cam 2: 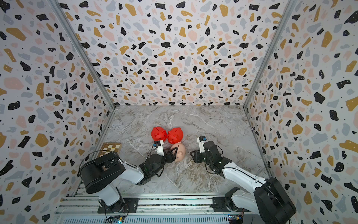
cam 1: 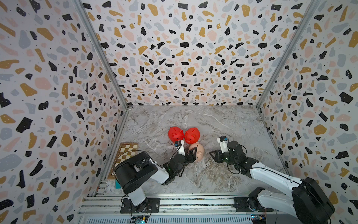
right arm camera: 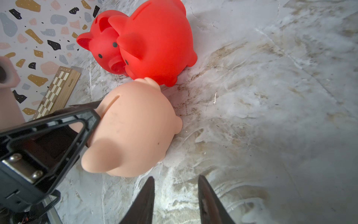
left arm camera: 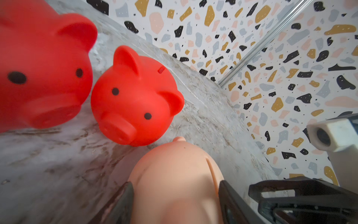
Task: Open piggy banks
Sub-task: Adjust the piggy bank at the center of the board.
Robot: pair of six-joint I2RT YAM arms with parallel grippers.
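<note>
Two red piggy banks (cam 1: 175, 133) (cam 1: 192, 135) stand side by side, touching, near the table's middle in both top views. Just in front of them a pale peach piggy bank (cam 1: 199, 149) is held tilted just above the marble, its tip against the nearer red one (right arm camera: 158, 38). My left gripper (left arm camera: 176, 186) is shut on the peach pig (left arm camera: 174, 164), one finger pressed on each flank. My right gripper (right arm camera: 176, 177) is open and holds nothing. It hovers low over bare marble just right of the peach pig (right arm camera: 135, 126).
A wooden chessboard (cam 1: 126, 153) lies along the left wall behind my left arm. Patterned walls close in the table (cam 1: 222, 126) on three sides. An aluminium rail (cam 1: 174, 201) runs along the front edge.
</note>
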